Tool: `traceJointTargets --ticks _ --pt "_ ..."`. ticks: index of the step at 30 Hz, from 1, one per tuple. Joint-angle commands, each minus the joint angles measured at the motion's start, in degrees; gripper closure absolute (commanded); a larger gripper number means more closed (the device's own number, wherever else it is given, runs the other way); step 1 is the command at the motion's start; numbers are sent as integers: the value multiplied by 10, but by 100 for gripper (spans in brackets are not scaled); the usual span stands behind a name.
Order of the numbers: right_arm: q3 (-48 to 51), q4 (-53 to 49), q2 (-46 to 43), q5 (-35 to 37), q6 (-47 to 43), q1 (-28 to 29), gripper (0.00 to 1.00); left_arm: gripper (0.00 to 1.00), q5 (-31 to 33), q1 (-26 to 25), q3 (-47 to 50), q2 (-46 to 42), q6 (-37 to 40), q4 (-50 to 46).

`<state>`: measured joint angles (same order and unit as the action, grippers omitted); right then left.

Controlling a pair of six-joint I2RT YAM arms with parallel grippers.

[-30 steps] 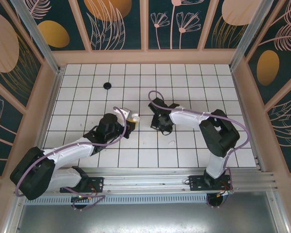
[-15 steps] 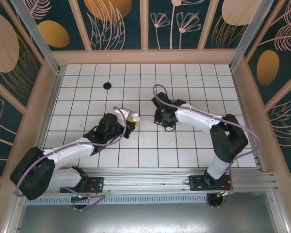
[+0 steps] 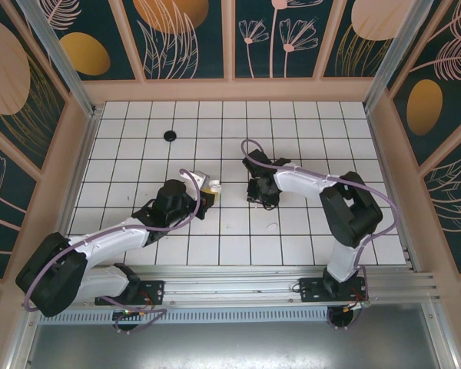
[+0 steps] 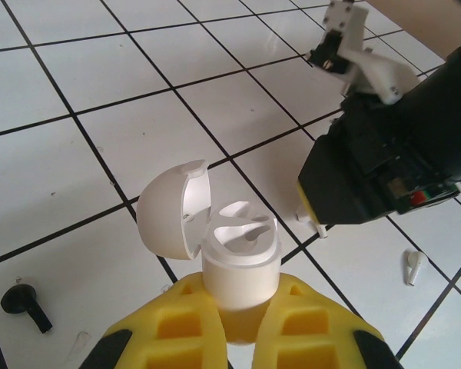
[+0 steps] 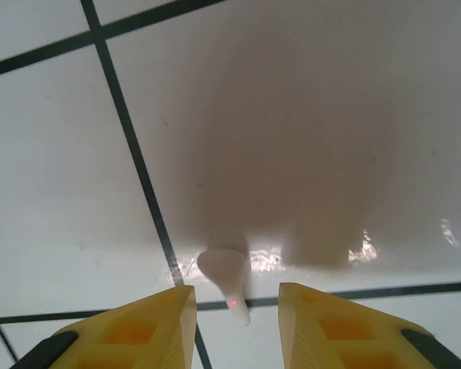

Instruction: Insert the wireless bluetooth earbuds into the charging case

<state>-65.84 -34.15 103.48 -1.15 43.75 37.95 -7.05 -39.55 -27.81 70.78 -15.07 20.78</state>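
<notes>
I'm looking down on a glossy white tiled floor (image 3: 138, 154) with thin black grout lines. The two white-and-black jointed arms reach in from the near edge. The left arm (image 3: 115, 238) stretches low and diagonally toward the centre. The right arm (image 3: 338, 207) folds at its elbow and bends back toward the middle.

The left gripper (image 3: 206, 189) has its ribbed yellow fingers (image 4: 184, 323) clamped on the base of the small white rounded plastic charging case (image 4: 238, 254), held above the tiles. The case is smooth and glossy. Its domed lid (image 4: 169, 219) is hinged open to the left, and both moulded sockets are empty.

The right gripper (image 5: 237, 307) points down at the floor, its yellow fingers apart, and straddles a tiny white stemmed earbud (image 5: 224, 273) lying on a grout line. I can't tell whether it touches either finger.

On the left wrist camera, a second white stemmed earbud (image 4: 412, 266) lies on a tile to the right of the case. A tiny black round-topped peg (image 4: 21, 301) lies to its left.
</notes>
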Motion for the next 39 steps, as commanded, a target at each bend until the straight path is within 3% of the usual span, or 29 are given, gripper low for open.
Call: traceJointTargets --ticks 1,16,25,31,39 --pt "-20 -16 17 5 -19 -4 66 100 -2 -3 -3 -10 8 10" --pt "-40 -25 51 -4 -36 -5 72 100 3 -3 -8 -5 11 3" --pt "-36 -29 37 2 -35 -3 82 100 3 -3 -8 -6 14 3" --pt "-46 -36 -12 35 -33 -2 85 100 -21 -3 10 -20 21 39" --pt "-42 -13 -148 109 -57 15 88 100 -103 -3 8 -15 30 95"
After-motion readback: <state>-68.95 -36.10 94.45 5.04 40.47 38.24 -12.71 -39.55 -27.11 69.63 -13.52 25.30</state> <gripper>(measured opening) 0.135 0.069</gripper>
